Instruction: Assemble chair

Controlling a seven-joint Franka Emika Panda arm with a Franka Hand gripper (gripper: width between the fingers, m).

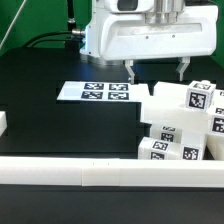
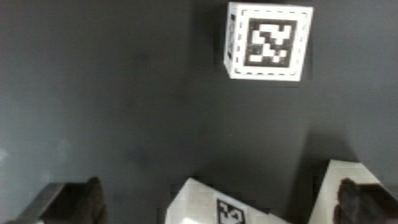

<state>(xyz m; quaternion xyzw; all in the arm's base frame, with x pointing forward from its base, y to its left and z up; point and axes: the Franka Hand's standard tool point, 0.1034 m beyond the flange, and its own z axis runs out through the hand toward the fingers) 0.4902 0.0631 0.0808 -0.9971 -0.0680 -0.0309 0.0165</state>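
The white chair parts lie in a heap at the exterior view's right: a large blocky piece (image 1: 168, 112), a tagged block (image 1: 196, 97) on top, and smaller tagged pieces (image 1: 160, 150) in front. My gripper (image 1: 157, 72) hangs just above the heap's back edge, its jaws wide apart. In the wrist view the two dark fingers (image 2: 71, 203) stand on either side of a white tagged part's corner (image 2: 222, 205) without touching it. A small white tagged cube-ended piece (image 2: 270, 40) lies alone on the black table farther off.
The marker board (image 1: 95, 92) lies flat on the black table at the exterior view's left of the heap. A long plain white rail (image 1: 70, 170) runs along the front edge. A short white rail end (image 1: 3, 122) sits at the left edge.
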